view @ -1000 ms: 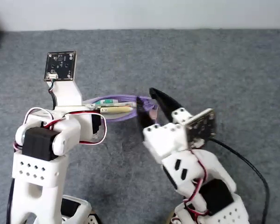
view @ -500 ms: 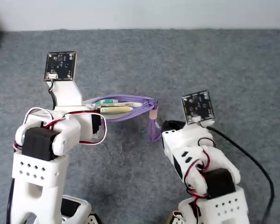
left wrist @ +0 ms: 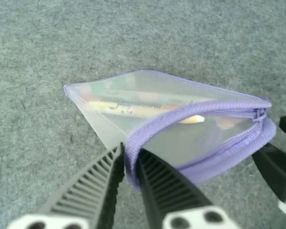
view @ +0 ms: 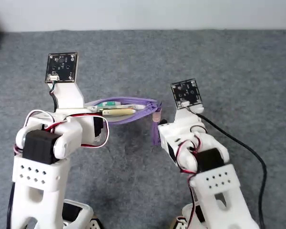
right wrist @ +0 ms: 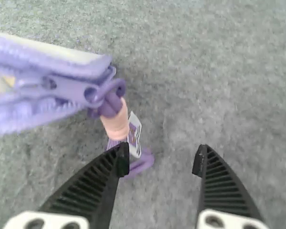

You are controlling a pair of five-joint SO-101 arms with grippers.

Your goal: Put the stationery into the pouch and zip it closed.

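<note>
The clear pouch with a purple zip is held up over the grey mat between the arms, a pale pencil and other stationery showing through its side. My left gripper is shut on the pouch's purple edge at the end away from the slider. The zip slider sits at the pouch's other end, and its pull, a pink bead with a purple strap, hangs free. My right gripper is open well above the mat, one finger beside the strap, holding nothing.
Grey carpet-like mat covers the whole table, with a pale wall behind its far edge. The right arm's black cable trails along the right side.
The right arm has drawn back from the pouch's end, turned upright, then come in beside the zip pull. The strap now hangs free. The left arm and pouch have not moved.
</note>
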